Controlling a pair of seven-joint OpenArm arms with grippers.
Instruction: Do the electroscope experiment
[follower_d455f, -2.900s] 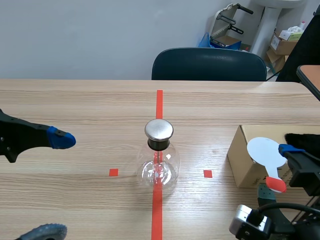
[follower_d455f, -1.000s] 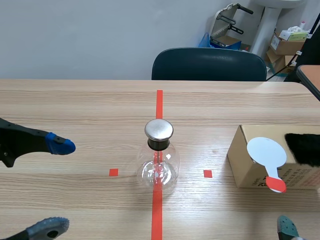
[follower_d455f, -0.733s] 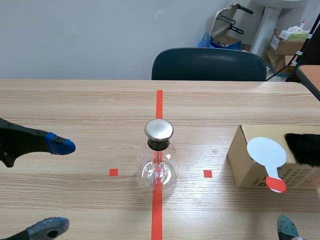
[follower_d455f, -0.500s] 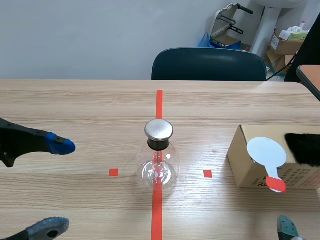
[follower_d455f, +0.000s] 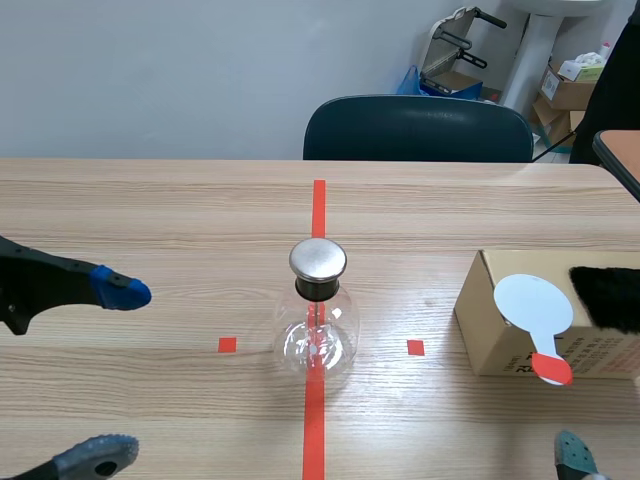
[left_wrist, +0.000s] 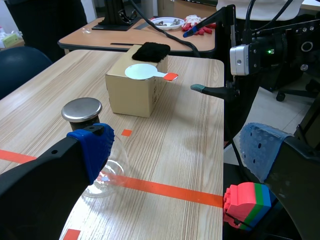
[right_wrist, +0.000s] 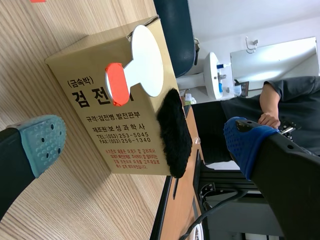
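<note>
At the table's (follower_d455f: 150, 200) centre the glass electroscope (follower_d455f: 318, 320) is seen untouched; left gripper (left_wrist: 176, 150) and right gripper (right_wrist: 142, 142) are spread wide, and the paddle (follower_d455f: 535, 308) overhanging the right-edge box (follower_d455f: 485, 330) could be knocked off by a clumsy grab.

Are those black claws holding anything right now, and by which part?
Nothing is held. The left gripper and right gripper both stand open; the white round paddle with a red handle lies on the brown cardboard box.

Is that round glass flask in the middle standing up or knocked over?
Upright. The glass flask stands on its round base, neck straight up, with the metal cap on top.
</note>
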